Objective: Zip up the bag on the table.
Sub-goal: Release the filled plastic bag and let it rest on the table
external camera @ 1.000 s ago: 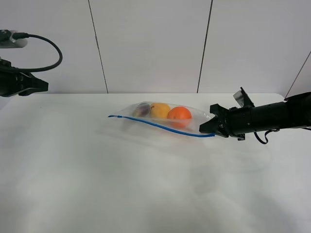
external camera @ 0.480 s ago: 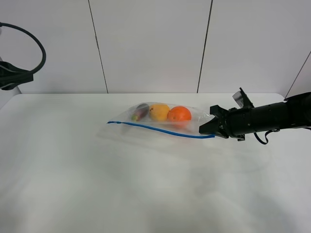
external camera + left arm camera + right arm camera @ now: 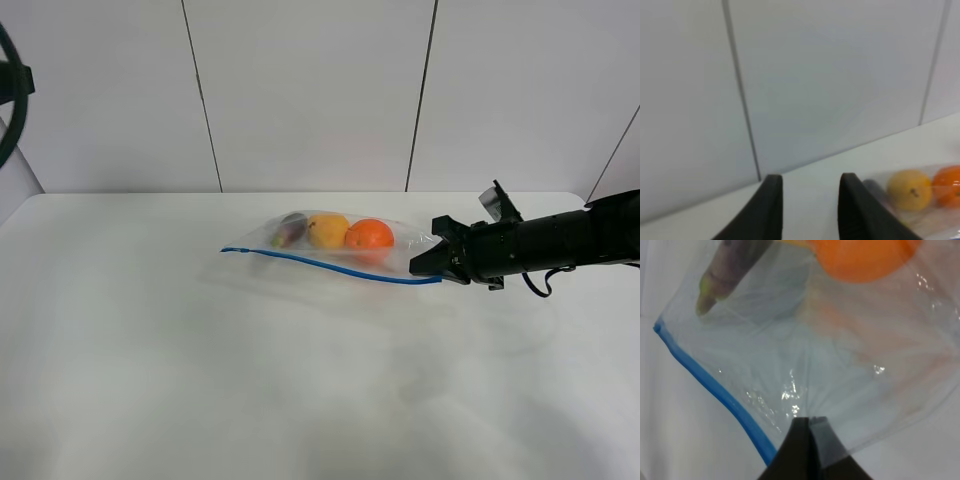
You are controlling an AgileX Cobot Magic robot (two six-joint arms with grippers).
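The clear bag [image 3: 335, 246] lies on the white table [image 3: 200, 350], with its blue zipper strip [image 3: 320, 263] along the near edge. Inside are an orange [image 3: 370, 236], a yellow fruit [image 3: 328, 229] and a purple eggplant [image 3: 292, 229]. My right gripper [image 3: 427, 262] is shut on the bag's right corner, pinching the plastic [image 3: 805, 427] beside the zipper strip [image 3: 715, 385]. My left gripper [image 3: 810, 202] is open and empty, high and far to the left of the bag [image 3: 920, 200]. In the exterior view only its cable [image 3: 8, 90] and a dark part of the gripper show.
A white panelled wall [image 3: 310, 90] stands behind the table. The table's back edge runs just behind the bag, and its rounded right corner [image 3: 585, 200] lies behind my right arm [image 3: 560, 238].
My left arm has pulled up and to the left, almost out of the exterior view. The bag's left end shifted slightly. My right gripper has held still on the corner.
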